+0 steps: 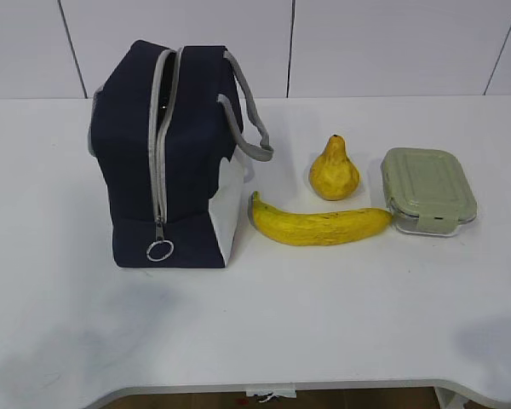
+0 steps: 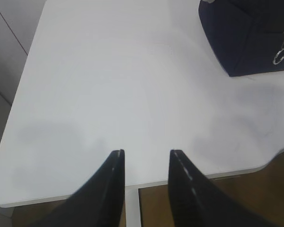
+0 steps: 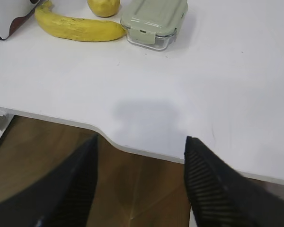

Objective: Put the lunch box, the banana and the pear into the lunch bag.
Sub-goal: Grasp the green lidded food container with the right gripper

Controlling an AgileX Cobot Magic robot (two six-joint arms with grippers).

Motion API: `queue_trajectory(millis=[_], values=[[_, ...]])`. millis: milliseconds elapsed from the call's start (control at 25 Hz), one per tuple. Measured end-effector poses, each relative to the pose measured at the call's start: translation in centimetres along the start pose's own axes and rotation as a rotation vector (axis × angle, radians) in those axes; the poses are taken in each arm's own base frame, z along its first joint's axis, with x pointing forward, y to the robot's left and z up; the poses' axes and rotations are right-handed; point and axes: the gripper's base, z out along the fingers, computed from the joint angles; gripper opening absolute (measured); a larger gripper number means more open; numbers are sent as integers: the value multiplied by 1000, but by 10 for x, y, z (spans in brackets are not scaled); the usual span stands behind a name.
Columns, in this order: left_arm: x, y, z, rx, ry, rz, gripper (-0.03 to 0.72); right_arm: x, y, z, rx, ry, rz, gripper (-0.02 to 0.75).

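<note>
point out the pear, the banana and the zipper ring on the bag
pear (image 1: pixel 334 173), exterior view, middle of its round belly
banana (image 1: pixel 319 227), exterior view, middle of its curved body
zipper ring (image 1: pixel 160 250), exterior view, rim of the ring low on the bag's front

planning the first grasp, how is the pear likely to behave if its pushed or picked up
The pear lies on its side, neck pointing to the back, so a sideways push would probably let it roll, with the banana just in front. Its rounded, tapering skin looks smooth, so the fingers may slip unless they close around the wide belly. The brownish blemishes hint it bruises easily.
</note>
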Motion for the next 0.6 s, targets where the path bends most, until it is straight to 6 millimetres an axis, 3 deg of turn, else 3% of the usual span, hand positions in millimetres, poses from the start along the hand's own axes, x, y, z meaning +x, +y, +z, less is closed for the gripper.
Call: queue_trajectory(millis=[360,600], values=[[0,0,0,0,0,0,244,-7,11,-8,-124,-44,58,442],[0,0,0,0,0,0,244,-22,6,-17,-92,-63,168,442]])
